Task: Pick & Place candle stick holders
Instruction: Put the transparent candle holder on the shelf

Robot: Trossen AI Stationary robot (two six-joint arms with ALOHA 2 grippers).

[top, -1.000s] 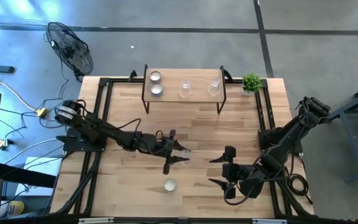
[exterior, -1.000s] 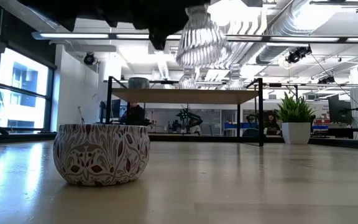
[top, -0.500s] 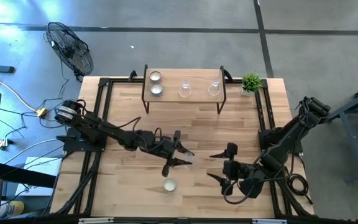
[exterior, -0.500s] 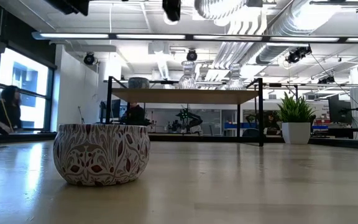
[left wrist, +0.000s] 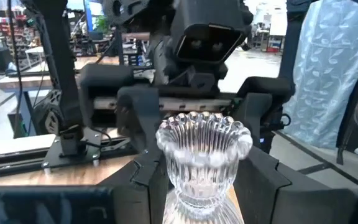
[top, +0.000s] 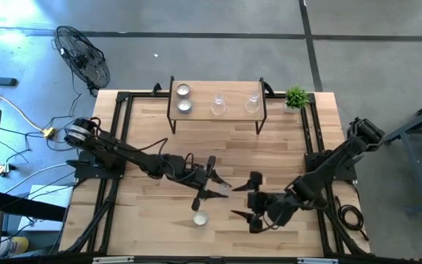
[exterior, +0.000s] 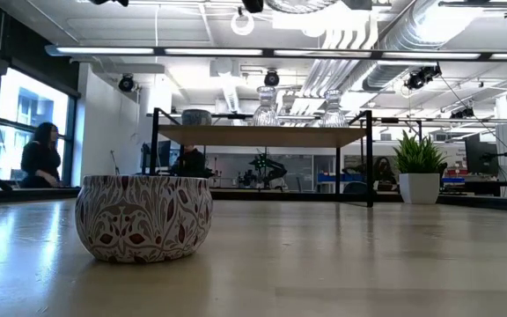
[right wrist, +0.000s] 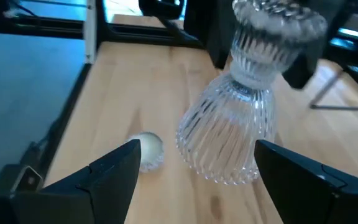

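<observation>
High view: clear glass holder (top: 223, 192) held aloft mid-table, clamped in L gripper (top: 212, 183); R gripper (top: 249, 199) just beside it, fingers spread wide, nothing in them, facing the glass. Tealight cup (top: 200, 218) on tabletop near front edge, below L gripper. Back shelf (top: 218, 115): 2 tealight cups (top: 184, 98), 2 glass holders (top: 234, 104); plant (top: 296, 97) at shelf's right.

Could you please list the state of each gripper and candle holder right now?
Left gripper: shut on the glass holder, held above the table.
Glass holder: gripped, off the table.
Right gripper: open, facing the held holder.
Tealight cup: standing on the table.
Shelf: carrying two tealight cups and two glass holders.
</observation>
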